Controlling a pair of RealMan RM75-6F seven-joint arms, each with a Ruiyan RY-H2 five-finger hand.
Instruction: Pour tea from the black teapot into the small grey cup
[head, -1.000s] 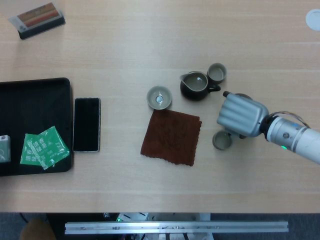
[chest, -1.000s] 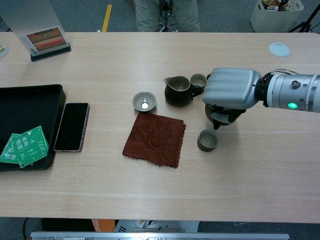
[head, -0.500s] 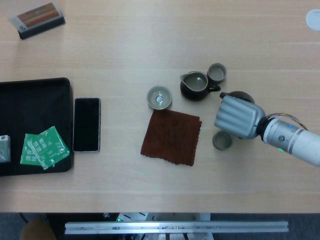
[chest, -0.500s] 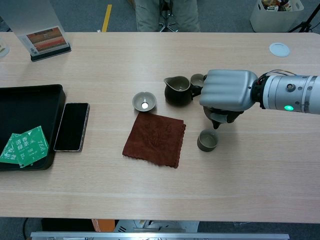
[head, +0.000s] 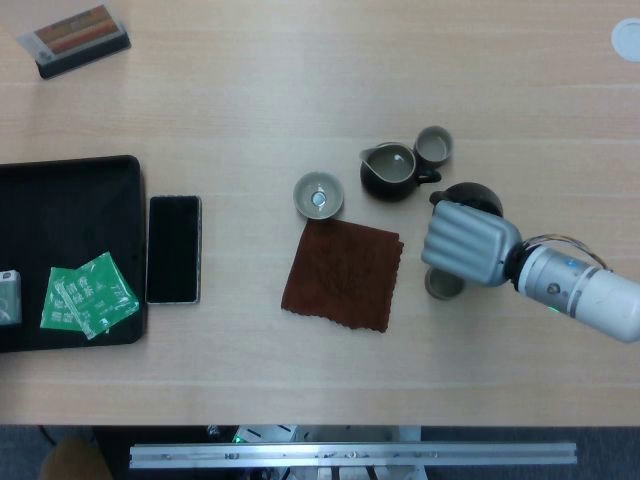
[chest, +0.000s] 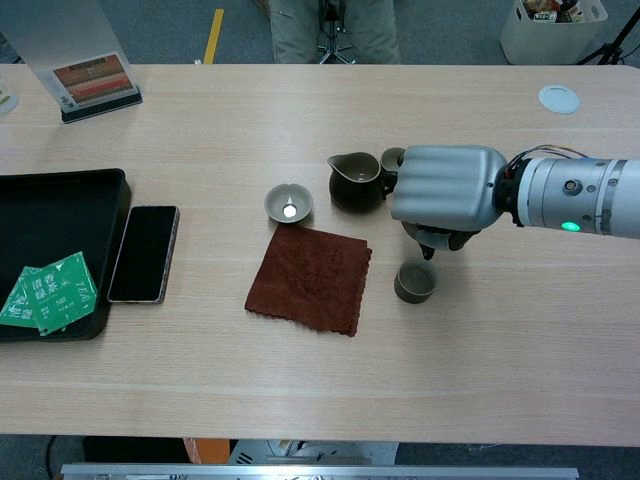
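My right hand (head: 468, 245) (chest: 445, 187) grips the black teapot (head: 470, 194), most of which is hidden under the hand. In the chest view the teapot's spout (chest: 431, 241) points down, just above the small grey cup (chest: 414, 281). That cup (head: 441, 285) stands on the table right of the brown cloth, partly covered by the hand in the head view. I cannot tell whether tea is flowing. My left hand appears in neither view.
A dark pitcher (head: 389, 172) and a second grey cup (head: 433, 146) stand just behind the hand. A grey bowl cup (head: 318, 195) sits above the brown cloth (head: 343, 273). A phone (head: 174, 248) and a black tray (head: 70, 180) with green packets (head: 88, 295) lie at left.
My right hand has shifted left with the teapot, bringing the spout closer over the small grey cup. Everything else stays put.
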